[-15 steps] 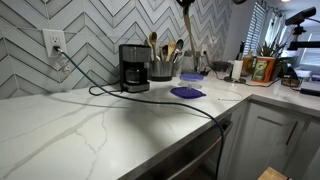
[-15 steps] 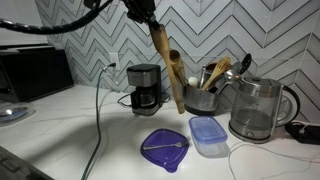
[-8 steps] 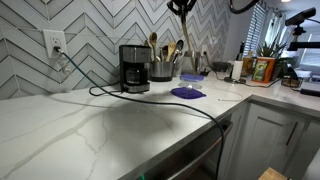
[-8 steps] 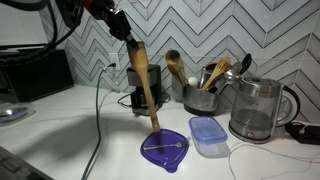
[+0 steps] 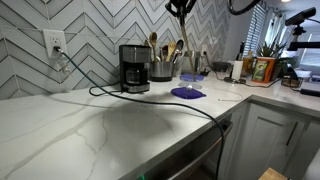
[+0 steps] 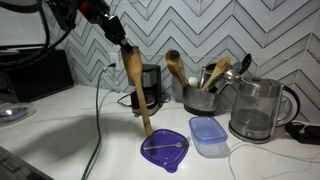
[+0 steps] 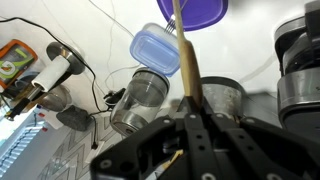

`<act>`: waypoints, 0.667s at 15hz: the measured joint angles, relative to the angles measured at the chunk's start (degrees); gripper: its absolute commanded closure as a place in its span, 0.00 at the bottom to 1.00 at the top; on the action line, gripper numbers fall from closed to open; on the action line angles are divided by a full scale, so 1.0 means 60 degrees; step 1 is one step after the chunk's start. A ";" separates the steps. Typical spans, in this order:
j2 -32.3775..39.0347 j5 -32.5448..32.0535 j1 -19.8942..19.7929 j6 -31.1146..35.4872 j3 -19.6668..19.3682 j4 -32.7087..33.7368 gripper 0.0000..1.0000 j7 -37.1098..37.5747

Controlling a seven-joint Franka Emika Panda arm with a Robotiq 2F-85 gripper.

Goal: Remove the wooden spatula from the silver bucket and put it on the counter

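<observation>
My gripper (image 6: pixel 117 38) is shut on the blade end of the wooden spatula (image 6: pixel 137 95), which hangs tilted in the air, its lower end just above the counter (image 6: pixel 80 125) by a purple lid (image 6: pixel 165 149). The spatula is clear of the silver bucket (image 6: pixel 200 99), which stands to its right and holds other utensils. In an exterior view the gripper (image 5: pixel 182 9) is high above the counter. In the wrist view the spatula (image 7: pixel 182 50) runs out from between the fingers (image 7: pixel 190 108), with the bucket (image 7: pixel 224 98) beside it.
A black-and-silver coffee maker (image 6: pixel 148 88) stands behind the spatula, its cord trailing over the counter (image 5: pixel 150 98). A glass kettle (image 6: pixel 258 108) and a blue lidded container (image 6: pixel 208 135) sit to the right. A wall socket (image 5: pixel 54 42) is on the tiled wall.
My gripper has carried the spatula a little sideways and lowered it towards the counter by the purple lid.
</observation>
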 measured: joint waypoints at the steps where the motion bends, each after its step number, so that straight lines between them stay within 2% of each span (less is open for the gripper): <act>1: 0.0024 -0.0026 0.0000 0.0000 0.0019 0.0007 0.99 -0.0011; 4: 0.0220 -0.0331 0.0001 -0.0148 0.0262 0.0002 0.99 -0.0143; 10: 0.0600 -0.1198 0.0244 -0.1792 0.1053 -0.0084 0.99 -0.0225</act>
